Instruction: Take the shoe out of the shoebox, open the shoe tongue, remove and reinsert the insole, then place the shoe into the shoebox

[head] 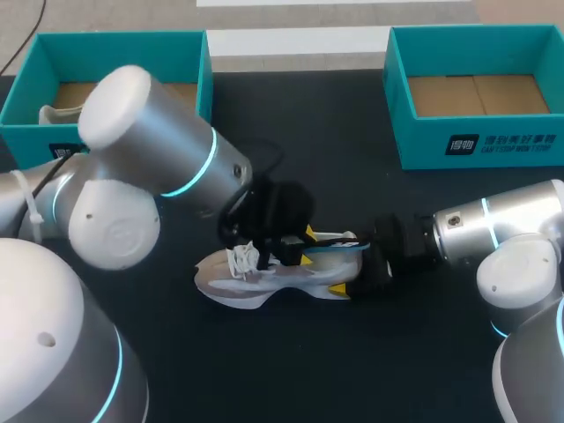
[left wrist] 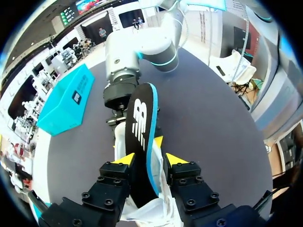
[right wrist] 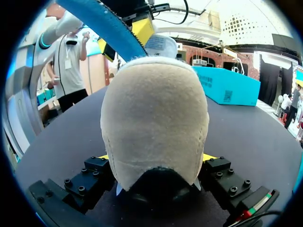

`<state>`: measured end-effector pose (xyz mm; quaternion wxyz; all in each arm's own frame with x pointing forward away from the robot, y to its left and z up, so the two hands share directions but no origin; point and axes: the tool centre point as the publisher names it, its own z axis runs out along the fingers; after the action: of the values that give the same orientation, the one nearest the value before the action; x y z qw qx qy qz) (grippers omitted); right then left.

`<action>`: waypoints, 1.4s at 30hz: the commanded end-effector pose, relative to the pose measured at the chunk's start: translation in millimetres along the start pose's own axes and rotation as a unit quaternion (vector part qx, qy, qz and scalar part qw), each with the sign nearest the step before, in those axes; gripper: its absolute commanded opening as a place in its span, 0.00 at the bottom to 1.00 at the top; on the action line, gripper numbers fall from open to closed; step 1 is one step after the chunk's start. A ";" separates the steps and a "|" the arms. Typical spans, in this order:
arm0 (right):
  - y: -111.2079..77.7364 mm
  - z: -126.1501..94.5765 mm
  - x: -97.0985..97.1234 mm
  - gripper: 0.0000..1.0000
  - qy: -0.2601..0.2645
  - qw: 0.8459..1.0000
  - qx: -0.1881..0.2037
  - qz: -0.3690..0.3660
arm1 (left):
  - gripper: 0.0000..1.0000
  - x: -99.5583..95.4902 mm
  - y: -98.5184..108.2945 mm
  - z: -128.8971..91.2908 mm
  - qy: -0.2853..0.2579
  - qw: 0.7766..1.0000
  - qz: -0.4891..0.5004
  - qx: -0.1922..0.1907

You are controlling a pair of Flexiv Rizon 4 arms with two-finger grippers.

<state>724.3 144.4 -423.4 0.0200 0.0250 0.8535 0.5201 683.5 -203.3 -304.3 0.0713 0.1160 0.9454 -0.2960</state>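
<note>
**Two grippers on one shoe, insole standing up out of it**

Far left, the left shoebox (head: 115,37) sits at the back of the dark table (head: 352,123) with a pale second shoe (head: 60,115) lying inside. The left arm comes across to the middle. The left gripper (left wrist: 150,160) has its yellow fingers narrowly parted and pinching the black, blue-edged insole (left wrist: 141,127) from both sides. The insole stands on edge, its lower end down in the white shoe (head: 264,280). That shoe stands on its sole on the table, mid-table and outside both boxes. At its heel, the right gripper (right wrist: 156,157) has its fingers spread wide and clamped on either side of the beige heel. Far right, the right shoebox (head: 480,145) shows only its cardboard floor.
</note>
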 end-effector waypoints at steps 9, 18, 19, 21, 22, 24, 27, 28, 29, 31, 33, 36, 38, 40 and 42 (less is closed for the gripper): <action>-1.8 1.1 0.9 0.00 -0.001 1.000 0.001 0.000 | 0.39 -9.3 -6.4 20.8 -0.017 1.000 -0.001 0.012; -1.8 1.1 0.9 0.00 -0.001 1.000 0.001 0.000 | 0.27 -12.2 -7.4 35.2 -0.016 1.000 -0.007 0.007; -1.8 1.1 0.9 0.00 -0.001 1.000 0.001 0.000 | 0.19 -12.4 -7.6 36.0 -0.015 1.000 -0.007 0.007; -1.8 1.1 0.9 0.00 -0.001 1.000 0.001 0.000 | 0.00 -12.1 -8.3 36.9 -0.011 1.000 -0.007 0.009; -1.8 1.1 0.9 0.00 -0.001 1.000 0.001 0.000 | 0.00 -11.8 -9.0 37.2 -0.009 1.000 -0.007 0.010; -1.8 1.1 0.9 0.00 -0.001 1.000 0.001 0.000 | 0.00 -9.7 -10.7 36.3 -0.006 1.000 -0.006 0.012; -1.8 1.1 0.9 0.00 -0.001 1.000 0.001 0.000 | 0.00 -5.4 -15.0 28.2 -0.001 1.000 0.003 0.020; -1.8 1.1 0.9 0.00 -0.001 1.000 0.001 0.000 | 0.00 -4.9 -17.3 23.9 0.001 1.000 0.005 0.023; -1.8 1.1 0.9 0.00 -0.001 1.000 0.001 0.000 | 0.00 -6.2 -20.2 19.1 0.007 0.999 0.009 0.031; -1.8 1.1 0.9 0.00 -0.001 1.000 0.001 0.000 | 0.00 -10.8 -26.4 9.1 0.005 0.999 0.009 0.037; -1.8 1.1 0.9 0.00 -0.001 1.000 0.001 0.000 | 0.00 -17.5 -35.7 0.6 0.003 0.999 0.009 0.033; -1.8 1.1 0.9 0.00 -0.001 1.000 0.001 0.000 | 0.00 -28.7 -51.3 -12.5 0.024 0.999 0.003 0.029; -1.8 1.1 0.9 0.00 -0.001 1.000 0.001 0.000 | 0.00 -34.3 -58.8 -20.3 0.061 0.997 0.008 0.047; -1.8 1.1 0.9 0.00 -0.001 1.000 0.001 0.000 | 0.00 -38.1 -65.9 -26.4 0.086 0.995 0.010 0.052; -1.8 1.1 0.9 0.00 -0.001 1.000 0.001 0.000 | 0.00 -38.6 -73.3 -33.0 0.108 0.993 0.016 0.053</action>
<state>724.3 144.4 -423.4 0.0200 0.0250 0.8535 0.5201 688.6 -252.4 -249.2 0.0118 0.1436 0.9272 -0.3458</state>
